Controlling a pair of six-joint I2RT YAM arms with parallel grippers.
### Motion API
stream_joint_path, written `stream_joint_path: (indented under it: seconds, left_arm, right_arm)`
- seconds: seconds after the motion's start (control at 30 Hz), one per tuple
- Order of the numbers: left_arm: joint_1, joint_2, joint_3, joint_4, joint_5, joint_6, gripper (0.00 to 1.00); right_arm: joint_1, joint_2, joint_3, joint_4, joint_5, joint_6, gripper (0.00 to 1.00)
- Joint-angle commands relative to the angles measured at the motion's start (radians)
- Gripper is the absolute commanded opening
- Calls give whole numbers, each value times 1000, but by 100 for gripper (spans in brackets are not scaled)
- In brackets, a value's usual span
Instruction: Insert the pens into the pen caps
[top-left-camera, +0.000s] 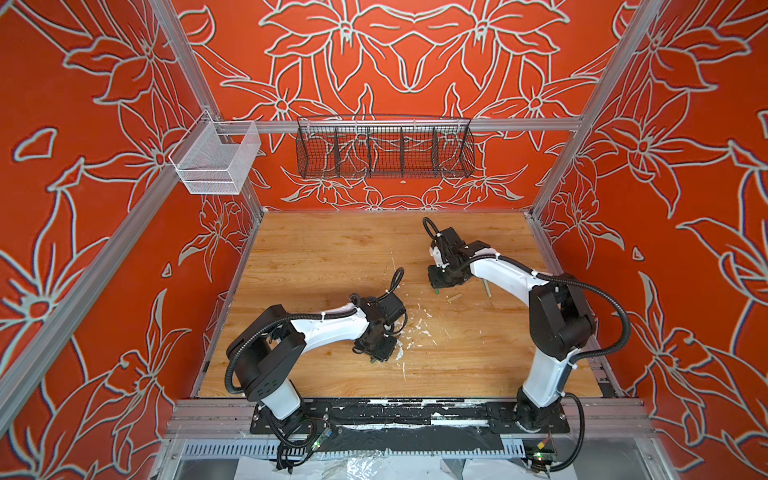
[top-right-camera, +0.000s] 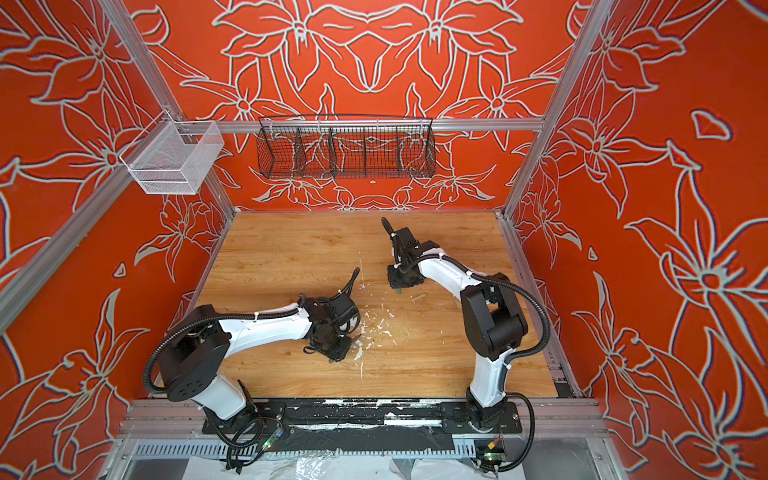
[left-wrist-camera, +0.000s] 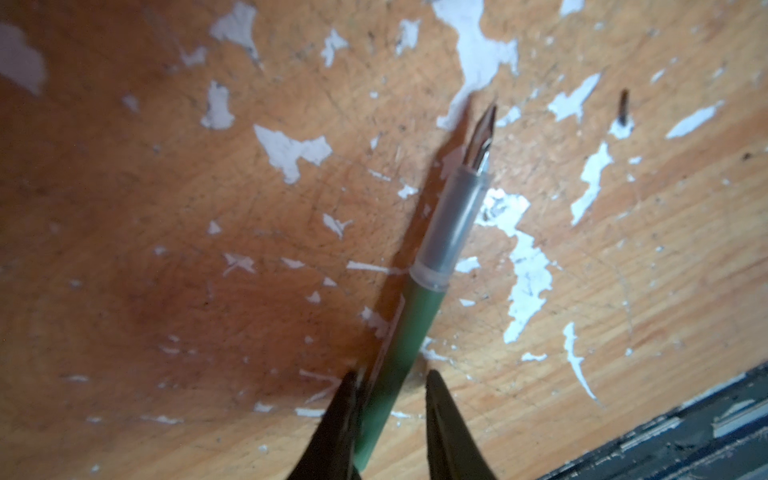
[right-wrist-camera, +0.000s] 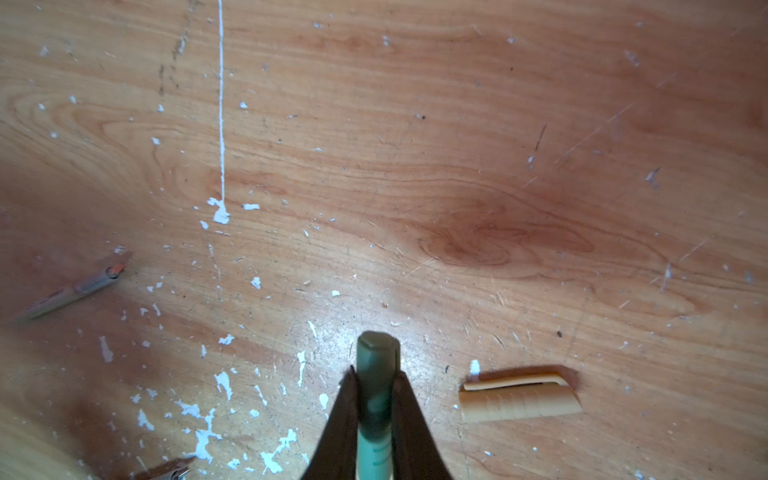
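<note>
Left wrist: green pen (left-wrist-camera: 415, 324) points nib-first away from hand (left-wrist-camera: 390, 376)

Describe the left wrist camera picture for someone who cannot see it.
A green pen with a clear grip section and bare metal nib sits between the left gripper's two dark fingers, with a gap beside one finger. Under it is a wooden table speckled with white paint flecks.

Loose cap (top-left-camera: 454, 297) on table (top-left-camera: 332, 257), just right of right end effector (top-left-camera: 438, 289), seemingly apart.

Top views bright, even; wrist cams dimmer, blurry esp. at edges, jaws unfocused.
</note>
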Motion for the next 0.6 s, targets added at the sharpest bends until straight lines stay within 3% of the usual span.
stream_joint_path:
  seconds: [0.0, 0.4, 0.57]
  left_arm:
    - [-14, 3, -32, -11, 5, -18, 28]
    - [-37, -14, -61, -4, -22, -47, 35]
    - [-39, -2, -57, 0, -40, -44, 26]
  right_arm:
    - [-7, -41, -24, 23, -20, 23, 15]
    - [-13, -81, -61, 50, -31, 39, 15]
    - [-13, -97, -74, 59, -26, 43, 15]
